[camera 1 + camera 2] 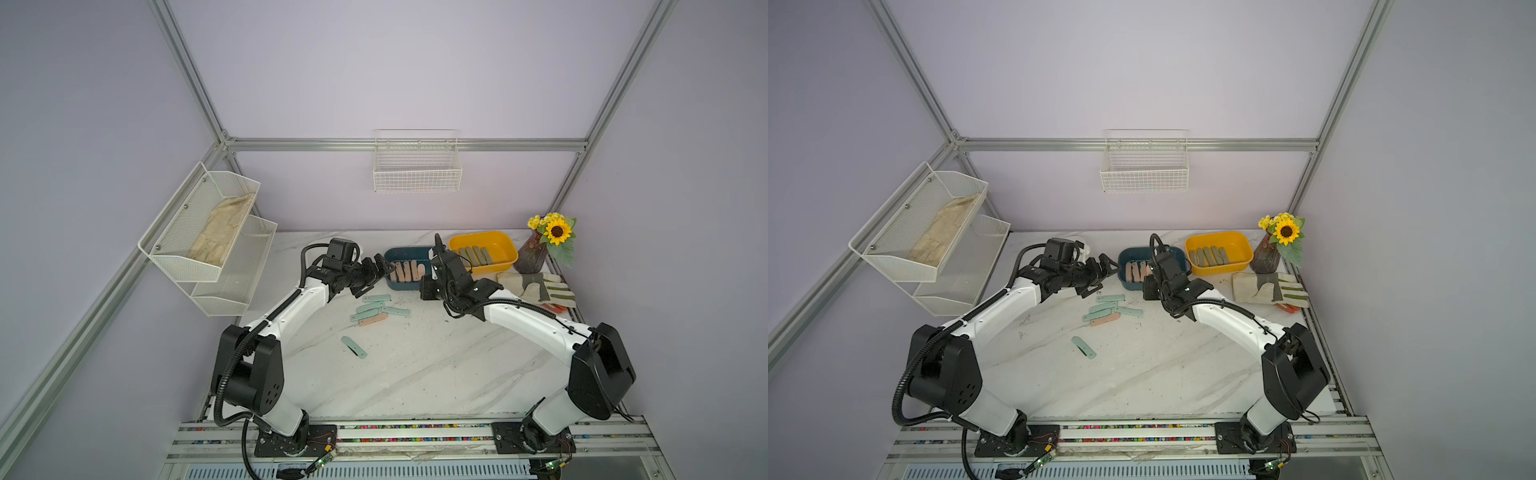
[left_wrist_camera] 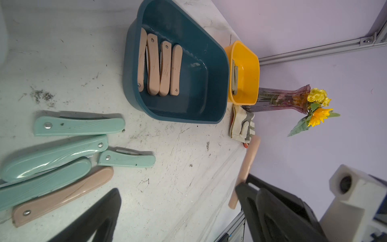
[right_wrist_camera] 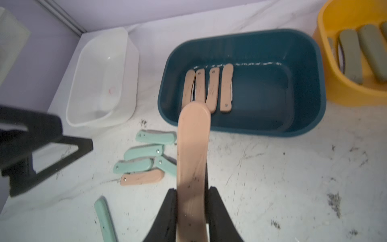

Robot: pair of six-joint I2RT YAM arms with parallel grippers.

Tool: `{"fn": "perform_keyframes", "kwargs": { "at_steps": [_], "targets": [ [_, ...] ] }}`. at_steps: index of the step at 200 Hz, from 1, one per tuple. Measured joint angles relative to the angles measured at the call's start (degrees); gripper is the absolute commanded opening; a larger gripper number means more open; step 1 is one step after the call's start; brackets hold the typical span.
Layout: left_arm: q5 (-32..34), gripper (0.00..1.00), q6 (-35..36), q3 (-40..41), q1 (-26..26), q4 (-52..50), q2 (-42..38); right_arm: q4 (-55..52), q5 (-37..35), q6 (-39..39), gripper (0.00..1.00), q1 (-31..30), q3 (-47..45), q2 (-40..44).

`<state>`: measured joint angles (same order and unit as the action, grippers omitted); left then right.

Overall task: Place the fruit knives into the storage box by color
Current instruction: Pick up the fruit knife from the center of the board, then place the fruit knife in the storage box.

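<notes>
Pink knife [image 3: 192, 150] sits squeezed in the right jaws by the blue box's [image 3: 261, 128] near right corner. Left jaws gape open and empty, left of that box, above the bench [image 1: 415, 374].

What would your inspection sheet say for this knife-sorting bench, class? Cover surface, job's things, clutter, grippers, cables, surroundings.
Surface: marble table, scuffed, dark specks.
Job's things: four peach knives in blue box; olive knives in yellow box; five mint knives and one loose peach knife on table; clear box without knives.
Clutter: glove, vase.
Grippers: left fingers open; right fingers shut on held peach knife.
Cables: hoses along arms, off knives.
Surroundings: mesh shelf, wire basket, lilac walls.
</notes>
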<state>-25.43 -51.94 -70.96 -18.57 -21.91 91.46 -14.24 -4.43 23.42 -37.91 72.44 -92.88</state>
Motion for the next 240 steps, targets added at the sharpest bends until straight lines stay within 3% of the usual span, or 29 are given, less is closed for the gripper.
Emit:
{"fn": "perform_keyframes", "kwargs": {
  "at_steps": [98, 175, 240],
  "targets": [
    [-0.48, 1.0, 0.09, -3.06, -0.11, -0.02, 4.13, 1.68, 3.43, -3.37, 0.19, 8.52, 15.37, -21.86],
    [-2.14, 1.0, 0.24, -5.64, -1.51, -0.09, 8.79, 2.49, 3.78, -3.15, 0.19, 10.23, 23.52, -30.58],
    [-2.54, 1.0, 0.24, -6.8, -1.88, -0.02, 8.94, 2.95, 3.76, -3.13, 0.19, 11.04, 24.61, -34.73]
  ]
}}
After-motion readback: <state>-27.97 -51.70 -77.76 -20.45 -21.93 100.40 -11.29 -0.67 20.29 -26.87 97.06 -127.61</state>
